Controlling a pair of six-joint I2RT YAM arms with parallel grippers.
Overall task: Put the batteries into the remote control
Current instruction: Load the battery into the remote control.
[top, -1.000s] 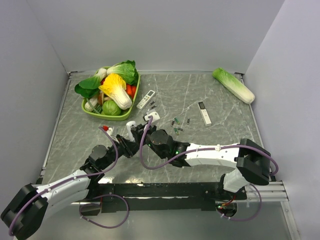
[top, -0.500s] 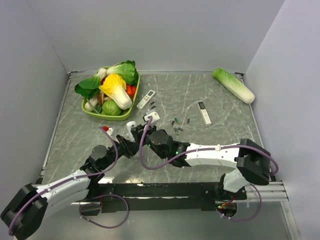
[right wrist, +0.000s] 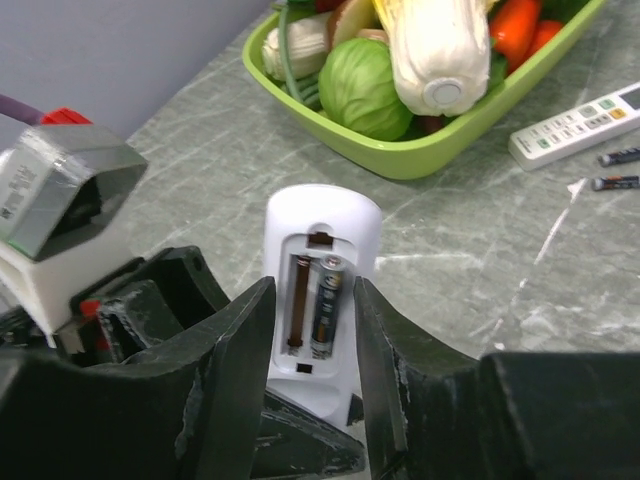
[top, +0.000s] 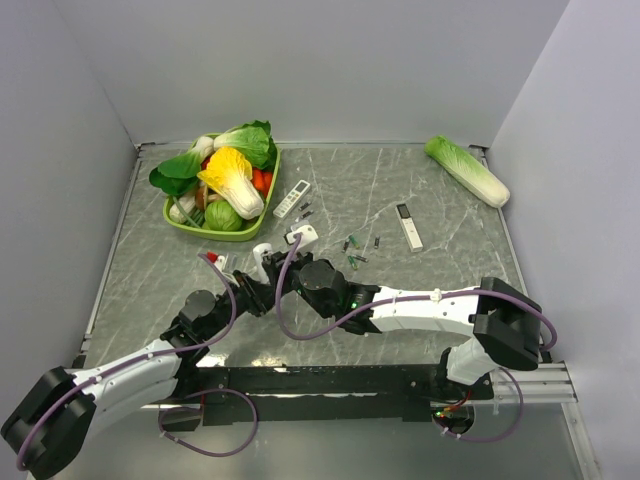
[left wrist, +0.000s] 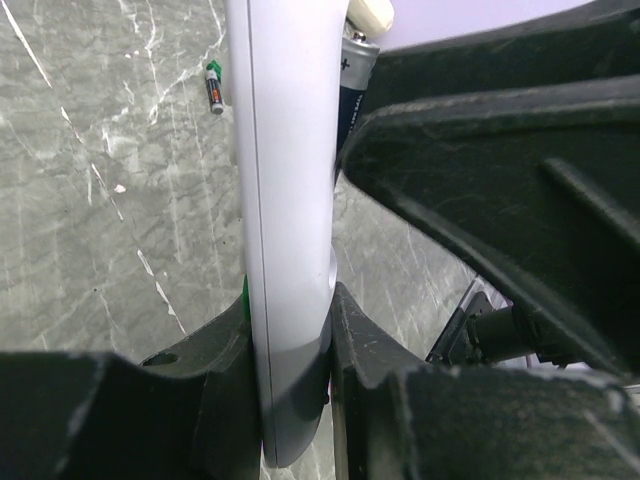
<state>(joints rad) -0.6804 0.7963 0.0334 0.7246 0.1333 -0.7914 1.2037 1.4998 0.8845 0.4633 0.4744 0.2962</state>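
Note:
My left gripper (left wrist: 290, 335) is shut on the lower end of the white remote control (left wrist: 285, 150) and holds it upright, just in front of both arms (top: 262, 255). Its back faces my right wrist camera, with the battery compartment (right wrist: 315, 295) uncovered. One battery (right wrist: 326, 300) sits in the right slot; the left slot shows only a bare spring. My right gripper (right wrist: 312, 288) is open, one finger on each side of the compartment, touching neither the battery nor the remote. Several loose batteries (top: 352, 247) lie on the table to the right.
A green tray (top: 222, 231) of vegetables stands at the back left, a white remote with grey buttons (top: 292, 198) beside it. My white right wrist camera is near the held remote. A slim remote (top: 409, 226) and a cabbage (top: 466, 170) lie further right.
My right gripper's jaws have spread a little wider around the compartment, and the battery stays in its slot. The left arm and the remote have not moved.

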